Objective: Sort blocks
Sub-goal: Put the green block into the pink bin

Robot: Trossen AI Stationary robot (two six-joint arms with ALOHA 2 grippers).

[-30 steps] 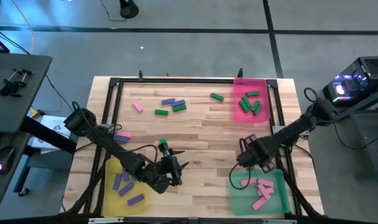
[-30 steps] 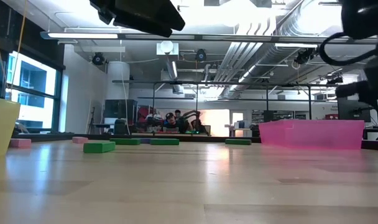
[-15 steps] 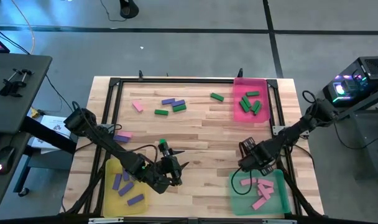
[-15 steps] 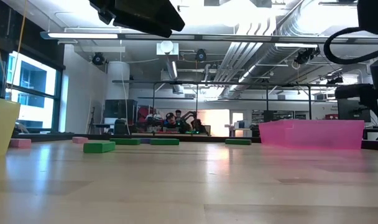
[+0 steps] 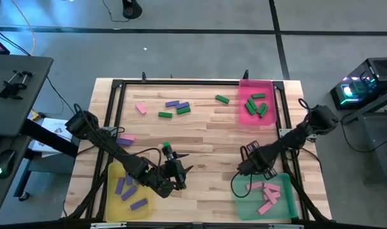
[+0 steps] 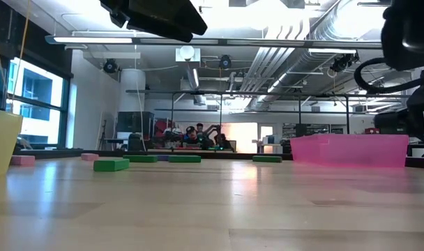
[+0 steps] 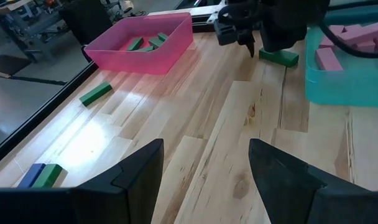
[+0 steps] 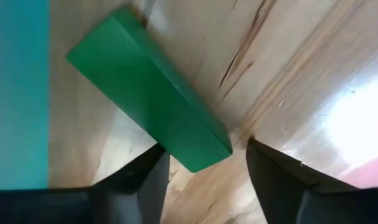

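Low view: wooden table (image 6: 212, 202) with blocks and trays, people (image 6: 198, 136) in the room beyond.

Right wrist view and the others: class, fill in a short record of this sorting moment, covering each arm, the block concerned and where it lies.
right gripper: over a green block, fingers open either side of it
green block: lying flat beside the green tray
left gripper: fingers open, empty, waiting near the yellow tray

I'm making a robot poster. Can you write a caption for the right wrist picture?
The right pincer, fingers apart, closes in on a green block lying on the wooden table.
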